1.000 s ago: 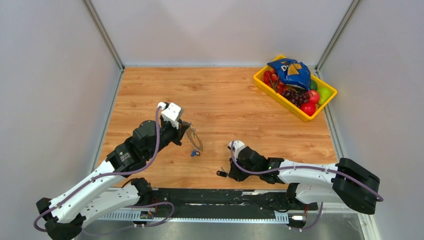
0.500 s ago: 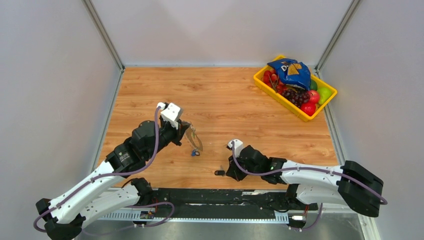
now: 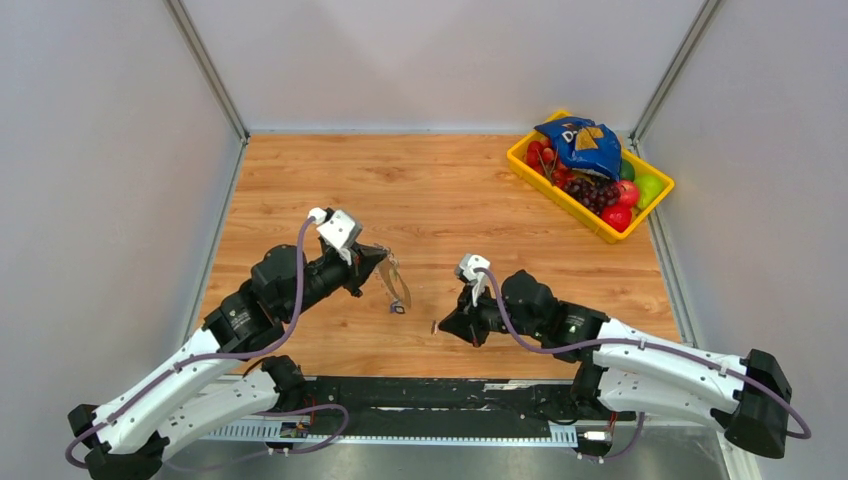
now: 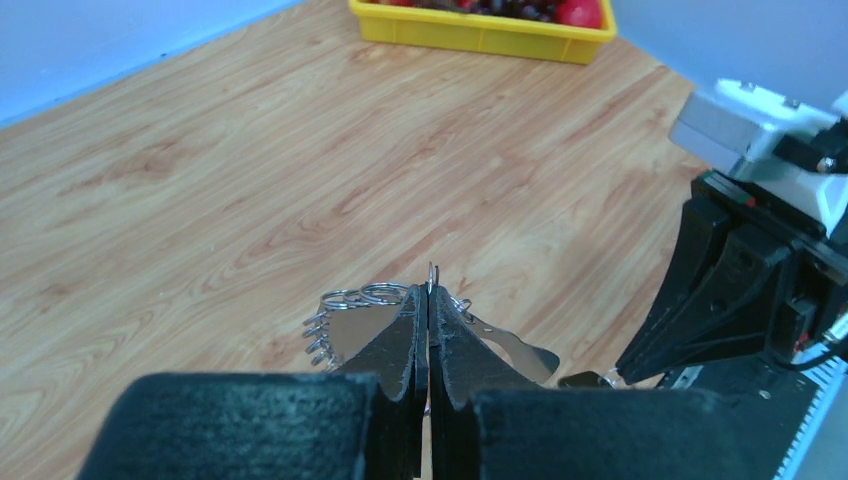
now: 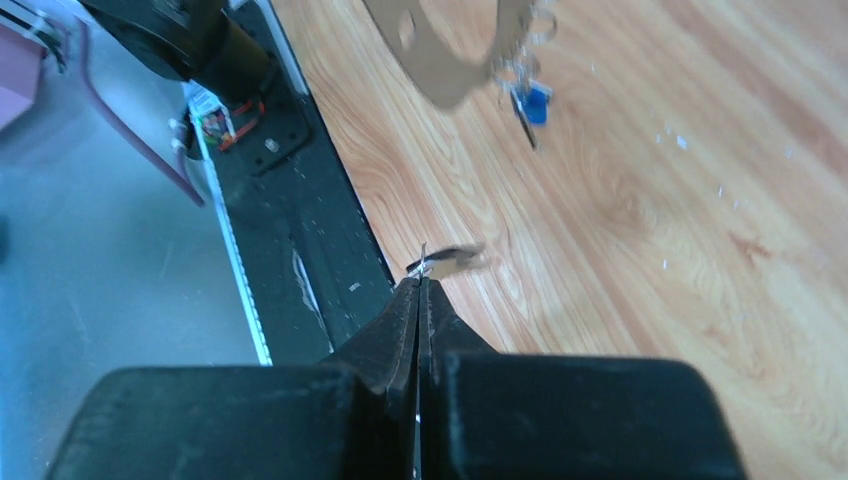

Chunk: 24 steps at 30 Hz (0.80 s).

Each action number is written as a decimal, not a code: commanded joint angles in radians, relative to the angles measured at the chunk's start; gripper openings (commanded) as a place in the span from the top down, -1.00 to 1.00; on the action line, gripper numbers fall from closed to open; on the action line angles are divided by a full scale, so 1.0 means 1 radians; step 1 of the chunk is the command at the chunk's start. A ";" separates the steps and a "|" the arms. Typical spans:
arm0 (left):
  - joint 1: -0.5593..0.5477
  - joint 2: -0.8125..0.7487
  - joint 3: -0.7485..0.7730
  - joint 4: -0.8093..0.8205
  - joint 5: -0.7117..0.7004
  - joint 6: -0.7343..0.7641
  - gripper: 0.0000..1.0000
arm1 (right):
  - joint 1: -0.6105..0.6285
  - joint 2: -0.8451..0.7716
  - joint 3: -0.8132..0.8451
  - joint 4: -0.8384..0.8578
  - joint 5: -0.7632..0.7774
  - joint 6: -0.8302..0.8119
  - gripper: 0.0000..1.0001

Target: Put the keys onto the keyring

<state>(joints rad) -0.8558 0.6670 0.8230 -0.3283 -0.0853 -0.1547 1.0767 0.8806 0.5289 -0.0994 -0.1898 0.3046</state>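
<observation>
My left gripper [image 3: 383,262] is shut on the keyring [image 3: 396,284], a thin silver hoop held edge-on above the table left of centre. A small blue-tagged key [image 3: 397,308] hangs from the hoop's lower end. In the left wrist view the closed jaws [image 4: 430,295] pinch the hoop's rim, with several small split rings [image 4: 358,297] beside them. My right gripper [image 3: 443,322] is shut on a tiny key [image 3: 434,326] and holds it above the table, just right of the hoop. In the right wrist view that key [image 5: 450,258] sticks out blurred from the closed tips [image 5: 421,283]. The keyring [image 5: 450,50] and blue key [image 5: 530,105] hang beyond.
A yellow basket [image 3: 525,165] of fruit with a blue snack bag [image 3: 580,143] stands at the back right. The black base rail [image 3: 430,392] runs along the table's near edge and shows under my right gripper [image 5: 300,250]. Grey walls close in both sides.
My right gripper has closed on the small key by the near edge and lifted it up toward the hoop. My left gripper has stayed almost in place with the keyring.
</observation>
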 commanded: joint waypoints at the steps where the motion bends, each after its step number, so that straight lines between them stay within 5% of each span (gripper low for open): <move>1: 0.001 -0.041 -0.004 0.125 0.126 0.015 0.99 | 0.004 0.000 0.157 -0.110 -0.040 -0.104 1.00; 14: 0.000 -0.077 -0.031 0.190 0.360 0.062 0.99 | 0.007 0.100 0.500 -0.369 -0.059 -0.328 1.00; 24: 0.000 -0.067 -0.034 0.180 0.478 0.090 0.99 | 0.012 0.128 0.614 -0.436 -0.064 -0.378 1.00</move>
<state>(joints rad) -0.8558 0.6041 0.7876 -0.2184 0.3332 -0.0967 1.0798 1.0039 1.0737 -0.5056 -0.2371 -0.0311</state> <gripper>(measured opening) 0.008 0.003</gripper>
